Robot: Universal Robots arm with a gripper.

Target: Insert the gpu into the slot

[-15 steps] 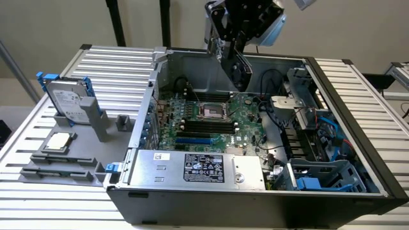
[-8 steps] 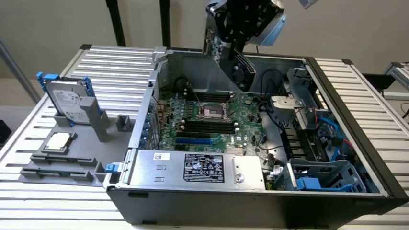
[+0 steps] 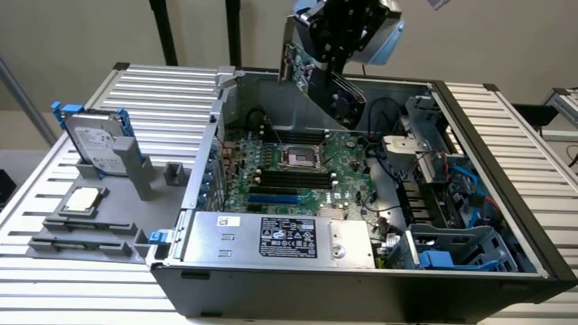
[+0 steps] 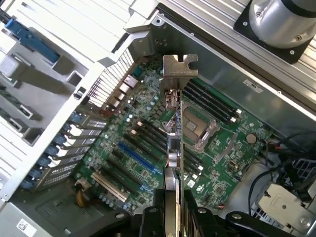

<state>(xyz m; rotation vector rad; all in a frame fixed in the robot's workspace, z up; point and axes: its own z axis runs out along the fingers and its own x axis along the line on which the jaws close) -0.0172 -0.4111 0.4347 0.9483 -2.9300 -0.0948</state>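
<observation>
Card (image 4: 174, 143), clamped in claw (image 4: 174, 219), well clear of blue slot (image 4: 132, 152). Risk: slight tilt may land it on neighbouring black slots (image 4: 148, 136).

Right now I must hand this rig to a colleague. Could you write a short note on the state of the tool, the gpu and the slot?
Tool: shut on the gpu, holding it edge-on, silver bracket at the far end.
Gpu: in the air above the open case, clear of the motherboard.
Slot: the blue one, empty.
Done: the card is picked up and held over the case.
Left: the card is not yet in the slot.
</observation>
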